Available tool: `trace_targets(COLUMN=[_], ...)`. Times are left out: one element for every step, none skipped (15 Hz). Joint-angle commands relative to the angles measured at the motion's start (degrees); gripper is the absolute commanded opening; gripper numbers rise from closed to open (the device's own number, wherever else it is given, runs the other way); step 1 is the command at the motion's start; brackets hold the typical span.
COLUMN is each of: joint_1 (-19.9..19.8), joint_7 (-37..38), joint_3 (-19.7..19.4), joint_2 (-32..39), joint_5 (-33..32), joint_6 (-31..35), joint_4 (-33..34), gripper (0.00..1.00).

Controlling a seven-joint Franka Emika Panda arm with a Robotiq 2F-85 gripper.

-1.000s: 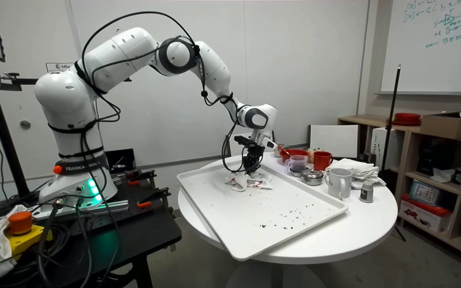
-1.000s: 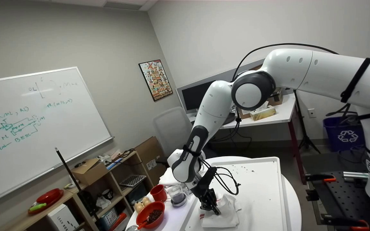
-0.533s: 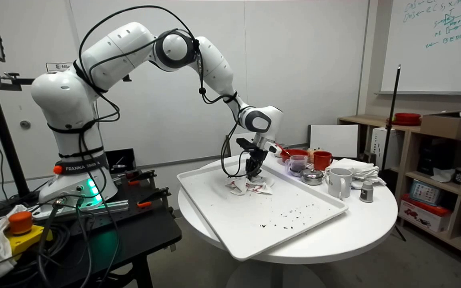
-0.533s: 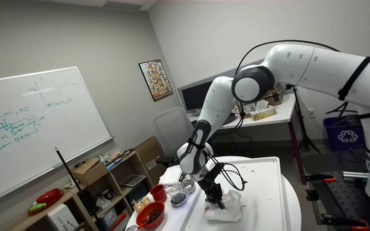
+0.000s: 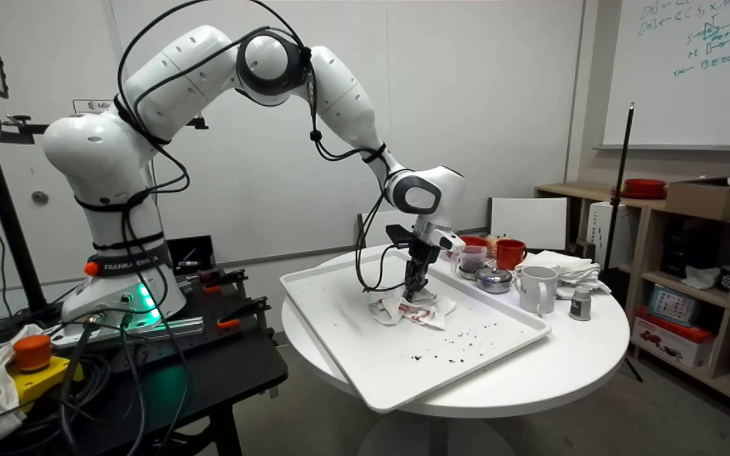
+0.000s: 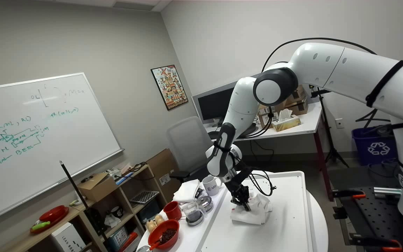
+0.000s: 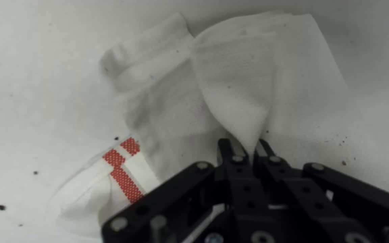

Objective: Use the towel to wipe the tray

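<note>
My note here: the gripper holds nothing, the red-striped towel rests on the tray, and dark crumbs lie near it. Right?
The gripper is not empty: the wrist view shows it pinching a fold of the red-striped towel. The towel does rest on the tray, and dark crumbs lie near it.

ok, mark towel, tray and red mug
Towel (image 7: 177,104), in the wrist view: on its unstriped middle.
Tray (image 5: 365,345), in an exterior view: on its inner floor.
Red mug (image 5: 509,257), in an exterior view: on its outer side.

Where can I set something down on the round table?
On the bare table between the tray, shaker and table's edge. Alongside the tray it's crowded: mug, metal pot, red cup, cloths. The gripper and towel occupy part of the tray.
</note>
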Motion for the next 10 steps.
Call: trace_targets(joint_1=[-2.68, -3.79, -4.68, -5.72, -6.63, -7.49, -8.14, -8.48, -8.72, -8.69], joint_7=[2.17, 2.63, 3.22, 3.65, 4.27, 4.94, 5.46, 5.93, 6.19, 6.31], joint_3=[-1.82, -2.37, -2.92, -3.28, -3.70, -3.98, -4.16, -4.35, -4.33, -4.18], joint_2=[-0.28, 0.26, 0.61, 1.06, 1.41, 1.66, 1.95, 1.94, 1.79, 1.49], joint_5=[2.16, 2.55, 2.88, 3.37, 3.72, 4.16, 4.51, 4.65, 4.80, 4.81], joint_6=[0.14, -0.60, -0.79, -1.44, -1.79, -2.12, -2.25, -1.89, -1.50, -0.84], joint_4=[0.72, 2.07, 2.90, 4.07, 4.99, 5.76, 6.55, 6.76, 6.80, 6.69], gripper=[0.06, 0.06, 0.06, 0.06, 0.06, 0.06, 0.06, 0.06, 0.06, 0.06])
